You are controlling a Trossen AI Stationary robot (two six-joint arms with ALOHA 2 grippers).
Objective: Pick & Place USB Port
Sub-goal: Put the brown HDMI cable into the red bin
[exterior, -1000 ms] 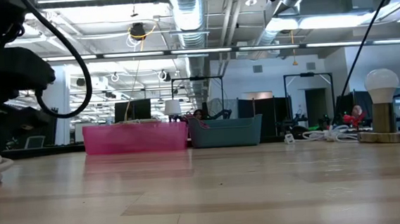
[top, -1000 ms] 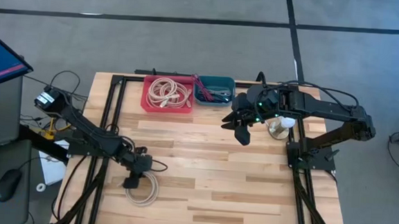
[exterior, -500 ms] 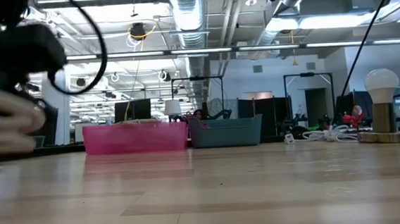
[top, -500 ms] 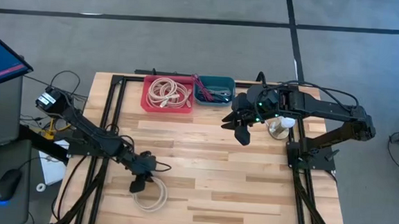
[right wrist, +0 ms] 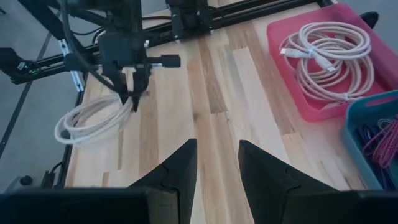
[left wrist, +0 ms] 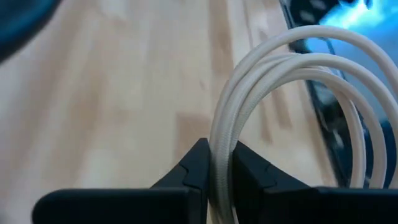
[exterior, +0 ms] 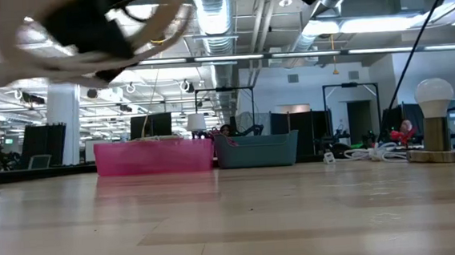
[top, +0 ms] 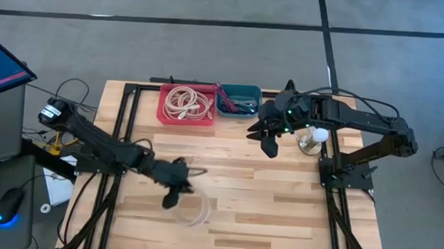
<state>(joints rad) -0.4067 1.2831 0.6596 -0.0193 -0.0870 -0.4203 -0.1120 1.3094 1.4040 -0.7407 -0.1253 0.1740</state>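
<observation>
Since a second ago the left claw (top: 173,196) has closed on the cable coil (top: 199,213) and carried it from the lower left of the overhead frame toward the lower middle, and we now see the coil lifted off the table (top: 278,221): in the low view it sweeps blurred across the upper left (exterior: 84,33), well above the boards. The right claw (top: 269,143) has barely shifted and hangs in the upper middle of the overhead frame, just beside the teal bin (top: 239,99) and the lamp (top: 314,138).

We read the grip as a carrying pinch. In the left wrist view the two fingers (left wrist: 193,171) press together on a bundle of white strands (left wrist: 280,81), so the whole coil hangs from one gathered spot and its loops fan out beyond the tips. That keeps it from unwinding in transit, we judge, toward the red bin (top: 185,104), which already holds a like cable (right wrist: 326,50).

The right claw stands spread with nothing between its fingers (right wrist: 174,171), waiting clear of the path.

Relative to the left claw, the coil trails to the lower right in the overhead frame, one edge nipped in the fingers. In the right wrist view it hangs at centre left (right wrist: 93,121), under the claw (right wrist: 132,99).
</observation>
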